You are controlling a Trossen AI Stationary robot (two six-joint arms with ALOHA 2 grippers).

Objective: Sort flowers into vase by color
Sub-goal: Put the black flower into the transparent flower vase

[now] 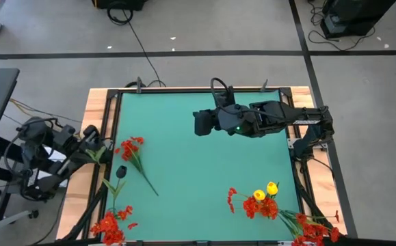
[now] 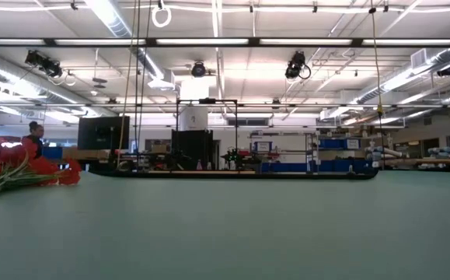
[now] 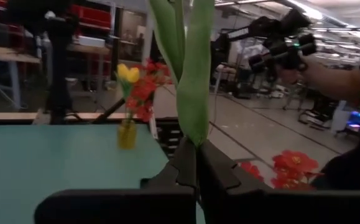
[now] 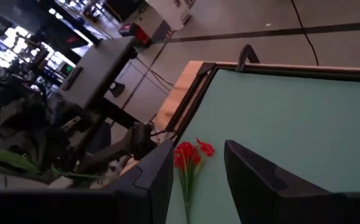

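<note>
A: Where are the flowers?
B: One green stalk (image 3: 192, 81) is clamped in the left tool (image 3: 195, 168), fingers fully closed on it, at the left edge of the worktop (image 1: 204, 160). Its bloom isn't visible.
A: The rest?
B: A red stem (image 1: 135, 156) lies flat just right of the left tool. Another red cluster (image 1: 112, 225) sits at the worktop's near-left corner. A yellow vase (image 3: 127, 134) near the near-right corner holds red and yellow blooms (image 1: 262, 199); more red ones (image 1: 314, 229) lie right of it.
A: Right tool?
B: The right tool (image 1: 203, 123) hovers over the far middle, fingers parted, holding nothing.
</note>
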